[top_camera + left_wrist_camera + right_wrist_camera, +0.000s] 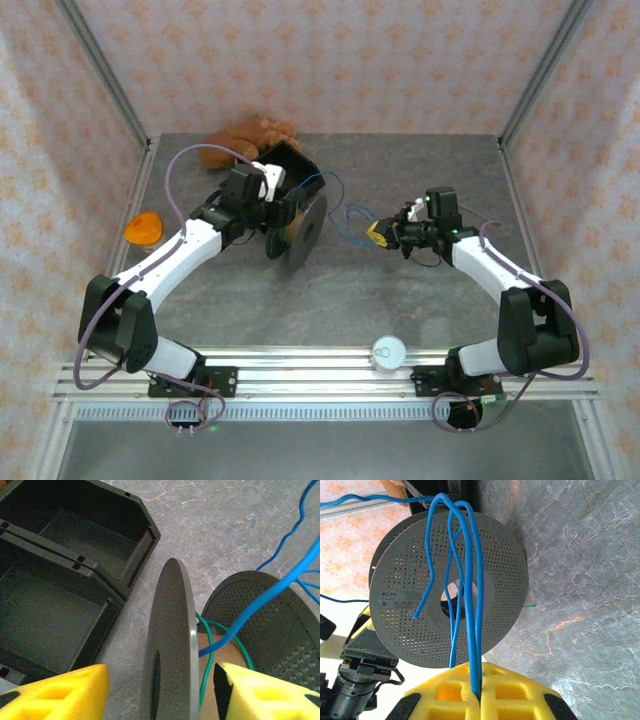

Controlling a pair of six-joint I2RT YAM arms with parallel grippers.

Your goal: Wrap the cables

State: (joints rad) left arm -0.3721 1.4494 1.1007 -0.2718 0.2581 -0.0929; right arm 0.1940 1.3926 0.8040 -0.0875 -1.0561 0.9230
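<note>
**A:** Item one, blue cable (481, 620): location?

**B:** Running out from the spool (490, 555) in loose loops. One strand is pinched in my right gripper (479, 685), pads closed on it. The green cable (210, 655) lies between the flanges, at the core.

**A:** Handling?

**B:** I judge both light, limp and springy, so pinch near an end and keep tension. My left gripper (161, 680) has its jaws apart astride one flange, touching nothing.
</note>
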